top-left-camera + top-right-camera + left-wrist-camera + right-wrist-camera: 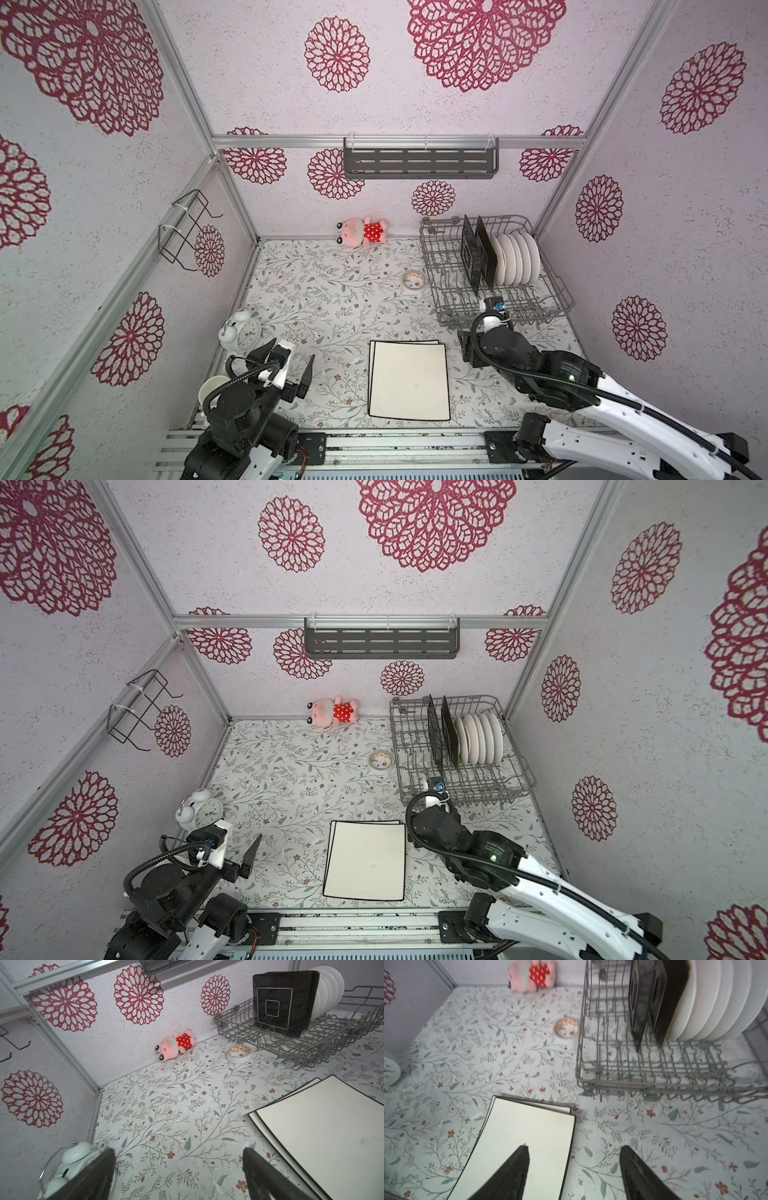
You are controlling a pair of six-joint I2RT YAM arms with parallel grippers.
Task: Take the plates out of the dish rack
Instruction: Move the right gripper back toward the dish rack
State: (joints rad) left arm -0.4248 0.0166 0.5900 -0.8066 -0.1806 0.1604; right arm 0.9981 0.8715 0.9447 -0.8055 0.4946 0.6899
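Observation:
The grey wire dish rack (432, 266) stands at the back right of the table. Two black square plates (473, 253) stand upright in it, with several round white plates (519, 259) in a row to the right of them. Two large white dark-rimmed square plates (409, 380) lie stacked flat at the front middle. My right gripper (574, 1148) is open above the stack's right edge, one finger over the top plate and the other over the table, holding nothing. My left gripper (178, 1150) is open over bare table at the front left, next to an alarm clock.
A roll of tape (413, 280) lies just left of the rack. A pink plush toy (365, 232) lies against the back wall. A white alarm clock (241, 332) and a white mug (212, 388) stand at the front left. A dark slotted shelf (419, 164) hangs on the back wall.

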